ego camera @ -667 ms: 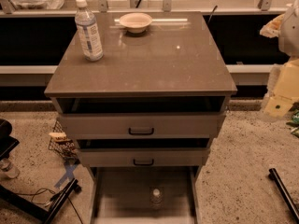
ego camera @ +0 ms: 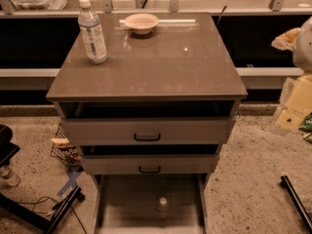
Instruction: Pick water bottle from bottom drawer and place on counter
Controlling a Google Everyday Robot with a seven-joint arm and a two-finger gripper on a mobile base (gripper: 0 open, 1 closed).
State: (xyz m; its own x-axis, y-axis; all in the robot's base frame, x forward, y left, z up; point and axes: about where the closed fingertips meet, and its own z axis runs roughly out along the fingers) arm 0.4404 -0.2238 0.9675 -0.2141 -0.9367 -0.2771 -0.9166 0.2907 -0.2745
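The water bottle [ego camera: 163, 206], small and clear with a white cap, stands upright on the grey floor of the open bottom drawer [ego camera: 126, 204], near its middle. The counter [ego camera: 161, 67] is the glossy brown top slab above. My gripper [ego camera: 294, 106] shows only as a pale, yellowish shape at the right edge, beside the counter top in the picture, well right of the cabinet and far from the water bottle.
A labelled bottle [ego camera: 92, 30] and a pale bowl [ego camera: 141, 22] stand at the counter's back left. Two shallower drawers [ego camera: 146, 130] are pulled partly out above the bottom one. A wire basket [ego camera: 63, 150] and black stand [ego camera: 34, 213] are at left, a black bar [ego camera: 295, 199] at right.
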